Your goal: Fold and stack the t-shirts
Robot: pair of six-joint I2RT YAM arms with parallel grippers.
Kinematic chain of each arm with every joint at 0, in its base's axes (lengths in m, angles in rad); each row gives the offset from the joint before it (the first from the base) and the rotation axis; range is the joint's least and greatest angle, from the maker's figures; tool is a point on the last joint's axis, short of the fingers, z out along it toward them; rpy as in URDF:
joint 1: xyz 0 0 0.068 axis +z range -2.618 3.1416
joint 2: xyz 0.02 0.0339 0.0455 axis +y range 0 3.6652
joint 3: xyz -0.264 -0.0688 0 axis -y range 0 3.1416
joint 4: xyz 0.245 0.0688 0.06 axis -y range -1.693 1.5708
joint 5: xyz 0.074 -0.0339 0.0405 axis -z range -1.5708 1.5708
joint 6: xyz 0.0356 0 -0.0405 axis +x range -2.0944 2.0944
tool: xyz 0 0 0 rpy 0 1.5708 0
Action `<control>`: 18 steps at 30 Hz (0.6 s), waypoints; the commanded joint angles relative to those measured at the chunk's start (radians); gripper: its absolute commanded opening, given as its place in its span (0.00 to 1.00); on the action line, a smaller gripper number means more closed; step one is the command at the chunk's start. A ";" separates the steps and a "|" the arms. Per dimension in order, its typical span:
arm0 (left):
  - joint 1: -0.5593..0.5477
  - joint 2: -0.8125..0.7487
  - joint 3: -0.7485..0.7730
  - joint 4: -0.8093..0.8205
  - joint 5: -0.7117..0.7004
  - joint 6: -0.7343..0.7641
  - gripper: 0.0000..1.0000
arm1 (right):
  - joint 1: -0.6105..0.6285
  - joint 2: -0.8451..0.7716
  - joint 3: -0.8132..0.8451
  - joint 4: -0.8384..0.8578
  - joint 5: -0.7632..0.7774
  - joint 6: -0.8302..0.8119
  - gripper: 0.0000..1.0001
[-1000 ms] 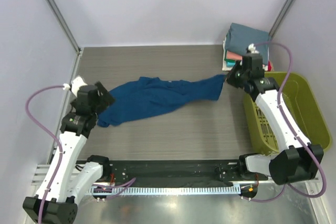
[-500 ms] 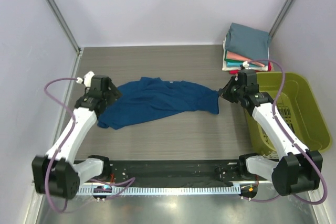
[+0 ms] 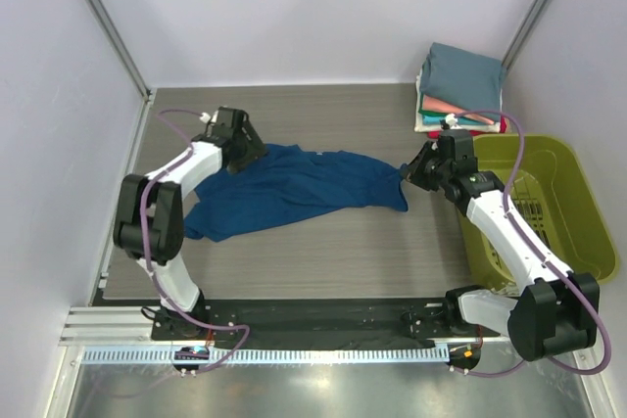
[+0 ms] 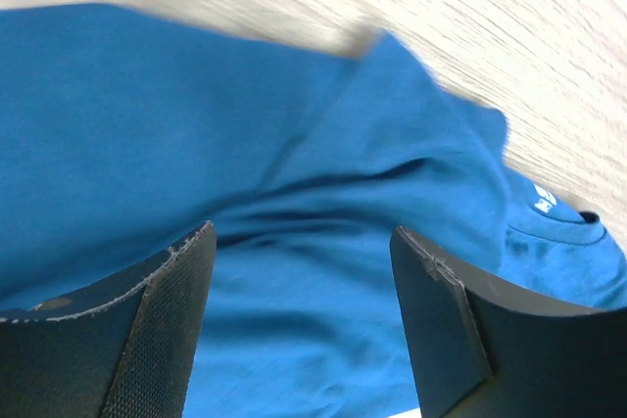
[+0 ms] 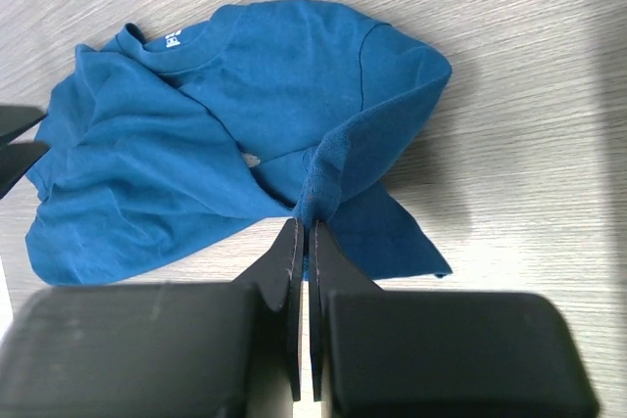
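Observation:
A blue t-shirt [image 3: 294, 188] lies crumpled across the middle of the table. My left gripper [image 3: 250, 149] hovers at its far-left edge. In the left wrist view this gripper [image 4: 304, 234] is open, both fingers wide apart over the blue cloth [image 4: 196, 124], with nothing pinched. My right gripper [image 3: 409, 171] is at the shirt's right end. In the right wrist view it [image 5: 304, 222] is shut on a bunched fold of the shirt [image 5: 196, 144], lifting that edge off the table. Folded t-shirts [image 3: 460, 85] are stacked at the back right, a slate-teal one on top.
An olive-green plastic basket [image 3: 549, 212] stands at the right edge, beside my right arm. Grey walls close in the table on the left, back and right. The wood-grain table top [image 3: 323, 252] shows bare in front of the shirt.
My left arm swung from the table's left side up to the shirt's far-left edge, its jaws narrowing a little. My right gripper carried the shirt's right end leftward and nearer, bunching the cloth.

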 commanded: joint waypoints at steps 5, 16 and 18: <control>-0.058 0.141 0.127 -0.027 0.041 0.048 0.60 | 0.006 0.010 0.000 0.052 -0.006 -0.009 0.01; -0.107 0.075 0.103 -0.165 -0.046 0.061 0.39 | 0.006 0.030 0.001 0.052 0.003 -0.010 0.01; -0.115 0.068 0.084 -0.175 -0.037 0.058 0.38 | 0.006 0.033 0.001 0.052 0.002 -0.013 0.01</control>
